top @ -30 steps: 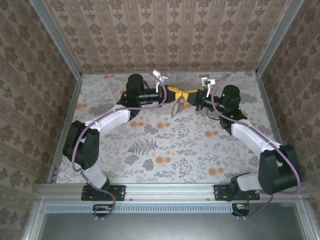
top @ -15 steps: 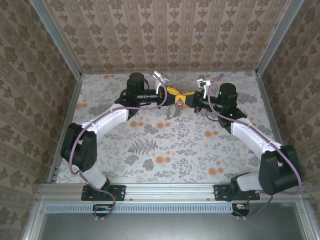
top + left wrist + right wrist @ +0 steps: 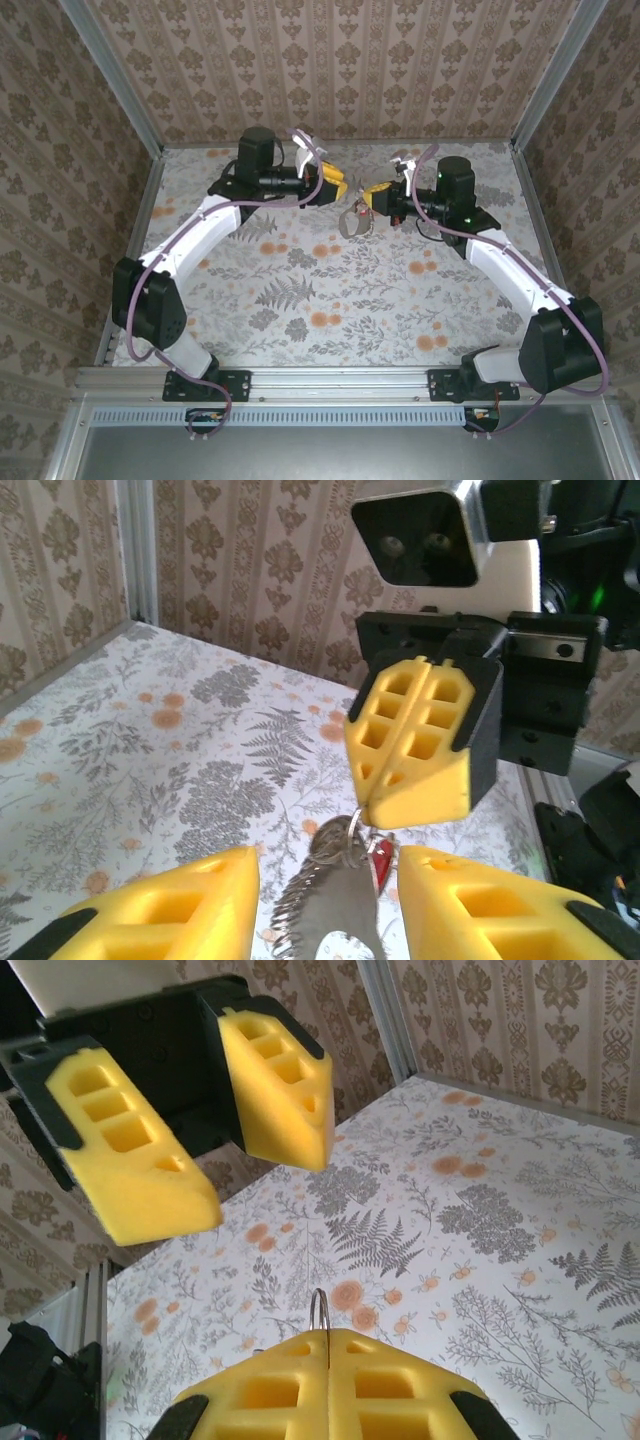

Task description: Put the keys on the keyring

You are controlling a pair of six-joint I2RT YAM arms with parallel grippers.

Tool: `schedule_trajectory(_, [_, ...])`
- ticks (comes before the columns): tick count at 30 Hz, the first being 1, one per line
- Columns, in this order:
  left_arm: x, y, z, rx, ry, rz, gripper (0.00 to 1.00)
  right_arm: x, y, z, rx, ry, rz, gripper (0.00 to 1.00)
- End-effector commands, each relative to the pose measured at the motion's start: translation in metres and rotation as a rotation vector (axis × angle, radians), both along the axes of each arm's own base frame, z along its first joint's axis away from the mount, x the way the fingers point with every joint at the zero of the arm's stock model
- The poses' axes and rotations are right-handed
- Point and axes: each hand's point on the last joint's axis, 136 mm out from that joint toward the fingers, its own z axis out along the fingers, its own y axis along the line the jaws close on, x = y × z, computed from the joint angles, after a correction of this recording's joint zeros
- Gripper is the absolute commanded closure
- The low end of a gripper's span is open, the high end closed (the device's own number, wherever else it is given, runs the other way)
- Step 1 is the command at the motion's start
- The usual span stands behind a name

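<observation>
First, at the near edge of the floral table (image 3: 330,300), the two arm bases sit side by side. Both arms reach away toward the far end and bend inward to face each other.

Farther out, the left gripper (image 3: 337,187) is partly open and still opening. In its wrist view the two yellow fingers (image 3: 170,905) are spread apart and grip nothing. The keyring (image 3: 351,220) hangs in the gap between them, and I cannot see it touching either finger.

Just beyond, the right gripper (image 3: 371,198) is closed, its yellow pads (image 3: 420,740) pressed flat together on the top of the keyring. In the right wrist view a thin wire loop (image 3: 320,1312) pokes out from the seam between those pads. The keyring dangles below this pinch as a flat greyish piece with a ridged edge. The keys (image 3: 382,861) hang against it, close under the pads, showing a small red end. Whether the bottom of the bunch reaches the table I cannot tell.

Farthest back, the patterned wall (image 3: 330,70) closes off the enclosure behind both grippers.
</observation>
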Motion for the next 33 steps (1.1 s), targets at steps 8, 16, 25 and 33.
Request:
schedule_trajectory(8, [-0.013, -0.004, -0.02, 0.099, 0.061, -0.132, 0.55, -0.013, 0.009, 0.001, -0.109, -0.017, 0.1, 1.0])
schedule_trajectory(16, [-0.015, -0.011, -0.026, 0.113, 0.078, -0.164, 0.55, -0.017, 0.015, -0.005, -0.135, -0.006, 0.13, 1.0])
schedule_trajectory(25, [-0.021, -0.019, -0.031, 0.124, 0.094, -0.202, 0.55, -0.019, 0.02, -0.007, -0.141, -0.004, 0.141, 1.0])
schedule_trajectory(33, [-0.025, -0.02, -0.033, 0.12, 0.108, -0.225, 0.6, -0.02, 0.019, -0.007, -0.142, -0.01, 0.137, 1.0])
